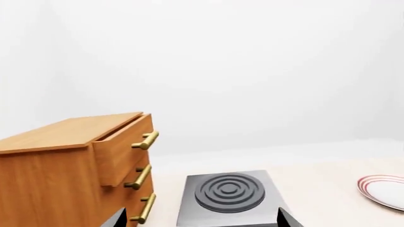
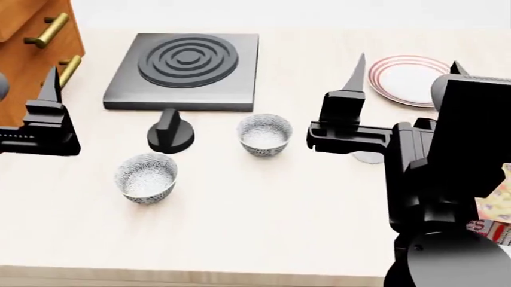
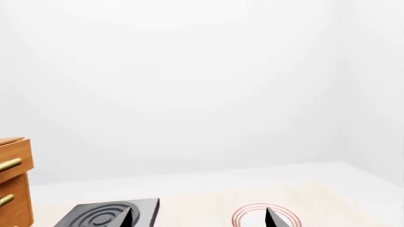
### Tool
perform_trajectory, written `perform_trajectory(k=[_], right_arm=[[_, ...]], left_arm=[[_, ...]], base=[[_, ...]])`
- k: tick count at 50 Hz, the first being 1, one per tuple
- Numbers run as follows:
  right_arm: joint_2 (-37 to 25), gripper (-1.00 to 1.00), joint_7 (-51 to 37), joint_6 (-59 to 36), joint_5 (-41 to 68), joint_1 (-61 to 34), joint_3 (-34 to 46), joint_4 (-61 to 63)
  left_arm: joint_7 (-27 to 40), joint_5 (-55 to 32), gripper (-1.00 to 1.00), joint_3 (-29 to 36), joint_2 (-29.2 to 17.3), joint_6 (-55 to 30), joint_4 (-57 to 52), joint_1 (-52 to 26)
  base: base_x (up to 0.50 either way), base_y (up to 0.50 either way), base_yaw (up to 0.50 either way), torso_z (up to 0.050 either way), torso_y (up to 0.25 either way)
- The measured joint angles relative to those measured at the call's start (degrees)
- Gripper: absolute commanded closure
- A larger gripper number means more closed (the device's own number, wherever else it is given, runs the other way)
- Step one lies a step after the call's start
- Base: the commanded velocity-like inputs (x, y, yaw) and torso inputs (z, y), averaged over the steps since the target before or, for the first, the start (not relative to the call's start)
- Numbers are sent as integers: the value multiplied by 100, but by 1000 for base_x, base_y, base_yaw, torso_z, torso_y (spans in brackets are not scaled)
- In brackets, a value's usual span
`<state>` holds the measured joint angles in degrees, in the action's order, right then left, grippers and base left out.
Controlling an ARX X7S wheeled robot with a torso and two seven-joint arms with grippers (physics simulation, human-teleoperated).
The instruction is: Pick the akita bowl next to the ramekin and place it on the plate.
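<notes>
Two grey-speckled akita bowls stand on the table in the head view. One bowl (image 2: 265, 134) is near the middle, just left of my right arm, and the other bowl (image 2: 146, 176) is nearer the front left. Of the ramekin (image 2: 368, 158) only a pale edge shows under my right gripper's body. The red-ringed plate (image 2: 407, 81) lies at the back right. My right gripper (image 2: 405, 66) hovers open above the table, empty, pointing toward the plate. My left gripper (image 1: 202, 221) is open and empty at the left, facing the stove.
A dark stove plate (image 2: 188, 63) sits at the back centre, with a black knob (image 2: 170, 134) in front of it. A wooden drawer cabinet (image 2: 36, 42) with brass handles stands at the far left. A colourful carton (image 2: 496, 209) shows at the right edge.
</notes>
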<state>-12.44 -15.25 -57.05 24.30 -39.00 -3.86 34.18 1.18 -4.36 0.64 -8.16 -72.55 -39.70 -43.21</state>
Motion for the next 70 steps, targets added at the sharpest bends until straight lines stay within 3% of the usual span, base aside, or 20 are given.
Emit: perform_trajectory(k=[17,70], right_arm=[[11,-100,-33,190,67,161,-116,-73],[2,-100,-172,369,309,219,-242,-128]], left_arm=[[12,-71,-100,-10,-44,92,-4,81],[121,-299,-100,-40,-65,154,5,118]], base=[[0,-182,0,0,0],[0,-439,0,0,0]])
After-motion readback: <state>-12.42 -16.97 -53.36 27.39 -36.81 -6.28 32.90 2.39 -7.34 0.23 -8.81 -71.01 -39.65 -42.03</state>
